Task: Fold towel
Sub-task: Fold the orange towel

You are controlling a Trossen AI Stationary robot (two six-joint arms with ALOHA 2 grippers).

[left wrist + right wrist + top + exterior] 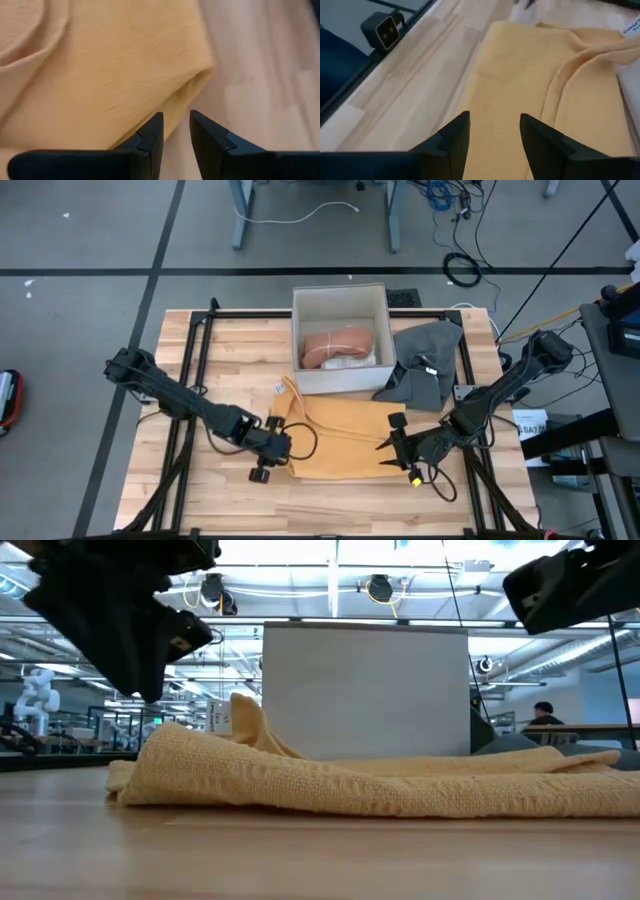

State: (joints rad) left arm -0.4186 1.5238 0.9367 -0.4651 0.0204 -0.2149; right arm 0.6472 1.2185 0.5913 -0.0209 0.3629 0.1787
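A yellow towel (340, 438) lies rumpled on the wooden table in front of a white box, with a raised fold (245, 718) at its far left corner. My left gripper (287, 448) hangs open by a narrow gap just above the towel's near left corner (197, 82), clear of it in the low view (150, 635). My right gripper (392, 446) stands open above the towel's right part (520, 75), fingers slanting down toward the table's left, and touches nothing.
The white box (340, 300) behind the towel holds a pinkish cloth (335, 345). A grey cloth (425, 360) lies to the right of the box. Black frame rails (195, 370) run along the table's sides. Bare wood (330, 505) lies near the front edge.
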